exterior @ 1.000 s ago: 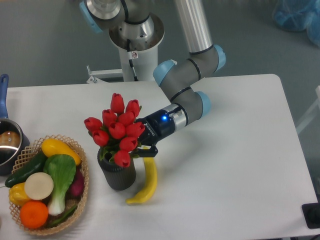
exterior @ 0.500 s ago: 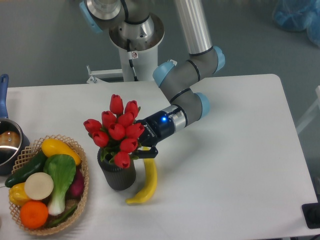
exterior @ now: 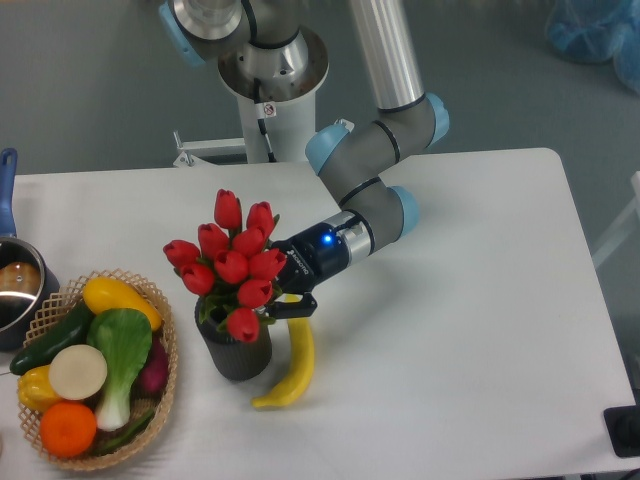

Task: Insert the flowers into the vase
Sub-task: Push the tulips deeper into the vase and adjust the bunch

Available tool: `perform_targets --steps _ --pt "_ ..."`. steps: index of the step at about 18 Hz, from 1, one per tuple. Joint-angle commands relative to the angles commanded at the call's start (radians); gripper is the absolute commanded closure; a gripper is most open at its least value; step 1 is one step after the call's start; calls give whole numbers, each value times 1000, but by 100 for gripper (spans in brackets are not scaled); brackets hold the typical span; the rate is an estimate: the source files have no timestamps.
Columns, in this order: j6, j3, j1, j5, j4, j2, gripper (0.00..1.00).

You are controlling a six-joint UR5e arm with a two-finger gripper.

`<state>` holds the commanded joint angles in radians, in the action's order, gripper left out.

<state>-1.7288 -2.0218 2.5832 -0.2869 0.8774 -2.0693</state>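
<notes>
The flowers (exterior: 234, 262), a bunch of red tulip buds with green leaves, stand with their stems down in the mouth of the vase (exterior: 236, 354), a short dark grey ribbed cylinder. The blooms spread wider than the vase and lean to the left. My gripper (exterior: 274, 301) reaches in from the right, just under the blooms at the vase's rim. It is partly open and opening further at the flowers' stems. One black finger (exterior: 291, 306) shows; the other is hidden behind the buds.
A yellow banana (exterior: 291, 371) lies against the vase's right side, under the gripper. A wicker basket (exterior: 166, 345) of vegetables and fruit stands at the left. A pot (exterior: 14, 292) with a blue handle sits at the left edge.
The bunch has shifted slightly to the left over the vase. The vase and banana have not moved.
</notes>
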Motion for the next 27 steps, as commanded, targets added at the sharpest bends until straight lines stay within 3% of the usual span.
perform_targets --steps 14,21,27 --pt "0 -5 0 -2 0 0 50" --pt "-20 -6 0 -2 0 0 29" --pt "-35 -12 0 -2 0 -5 25"
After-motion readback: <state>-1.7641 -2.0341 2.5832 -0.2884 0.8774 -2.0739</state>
